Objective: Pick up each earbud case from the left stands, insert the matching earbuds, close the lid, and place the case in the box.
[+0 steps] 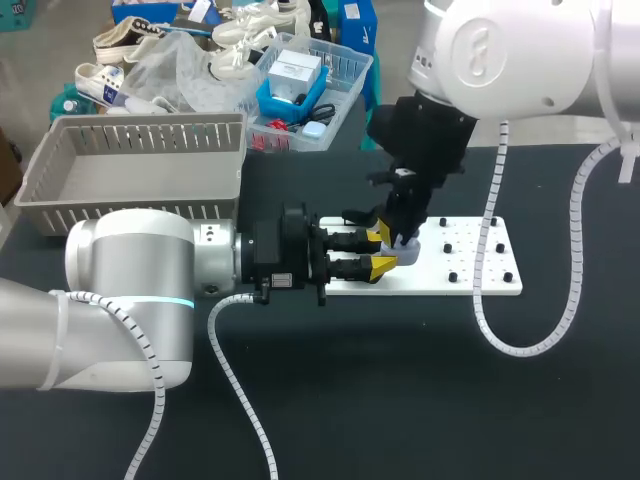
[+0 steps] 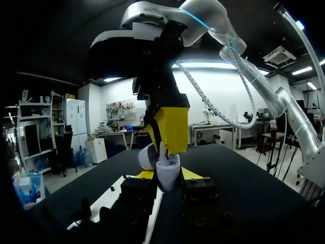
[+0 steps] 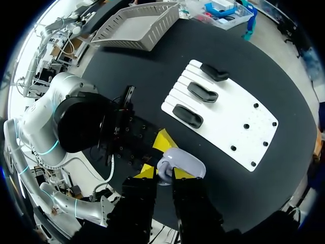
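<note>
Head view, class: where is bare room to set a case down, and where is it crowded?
Free: table in front of white board; inside the grey basket. Crowded: board's left end, where left gripper and right gripper meet the earbud case.

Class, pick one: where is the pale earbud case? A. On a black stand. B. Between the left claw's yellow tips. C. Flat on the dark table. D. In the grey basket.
B: the case sits between the yellow tips of the left claw, over the white board.
</note>
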Tool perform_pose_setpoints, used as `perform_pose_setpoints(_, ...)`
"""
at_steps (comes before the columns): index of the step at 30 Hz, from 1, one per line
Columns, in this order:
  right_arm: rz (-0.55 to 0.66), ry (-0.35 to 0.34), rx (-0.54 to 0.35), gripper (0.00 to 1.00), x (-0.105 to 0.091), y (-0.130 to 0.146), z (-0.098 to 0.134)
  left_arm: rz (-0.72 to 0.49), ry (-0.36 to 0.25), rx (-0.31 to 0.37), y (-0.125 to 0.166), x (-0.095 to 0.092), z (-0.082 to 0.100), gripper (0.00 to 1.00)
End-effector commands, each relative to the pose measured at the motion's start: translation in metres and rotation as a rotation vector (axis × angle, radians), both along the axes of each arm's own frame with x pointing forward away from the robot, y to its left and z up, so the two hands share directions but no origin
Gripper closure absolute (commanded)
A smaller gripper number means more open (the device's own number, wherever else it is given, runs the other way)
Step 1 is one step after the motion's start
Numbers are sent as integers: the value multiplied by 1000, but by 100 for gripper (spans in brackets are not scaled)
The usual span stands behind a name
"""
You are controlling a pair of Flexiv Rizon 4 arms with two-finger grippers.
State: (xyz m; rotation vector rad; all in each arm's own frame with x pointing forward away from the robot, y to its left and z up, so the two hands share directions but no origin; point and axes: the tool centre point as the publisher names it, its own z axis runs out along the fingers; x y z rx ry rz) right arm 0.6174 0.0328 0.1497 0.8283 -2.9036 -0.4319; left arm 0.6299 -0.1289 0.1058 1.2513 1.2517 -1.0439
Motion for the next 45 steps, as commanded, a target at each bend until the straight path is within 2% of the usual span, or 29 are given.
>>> perform_pose_setpoints(1,-2,2,-5,71,1,1,0,5,-2,-1,0,0,0,100)
perform_pose_setpoints(2,-1,2,-7,64,0,1,1,5,-2,-1,0,0,0,100)
perform_pose_setpoints(4,2,1,-10,60,0,1,2,5,-2,-1,0,0,0,100)
perform_pose_setpoints(16,24,-34,-24,58,-13,4,18,5,-2,-1,0,0,0,100)
perform_pose_setpoints(20,-12,-60,-36,51,-15,-2,25,5,-2,-1,0,0,0,100)
perform_pose_setpoints(22,-62,-69,-49,15,-11,-9,25,5,-2,-1,0,0,0,100)
perform_pose_setpoints(24,-146,-74,-52,3,-7,-16,25,5,-2,-1,0,0,0,100)
perform_pose_setpoints(28,-254,-92,-51,4,0,-24,23,5,-2,-1,0,0,0,100)
perform_pose_setpoints(31,-296,-93,-31,0,3,-29,23,5,-2,-1,0,0,0,100)
perform_pose_setpoints(38,-368,-71,4,0,14,-38,25,5,-2,-1,0,0,0,100)
perform_pose_setpoints(45,-413,-62,-13,0,27,-45,21,5,-2,-1,0,0,0,100)
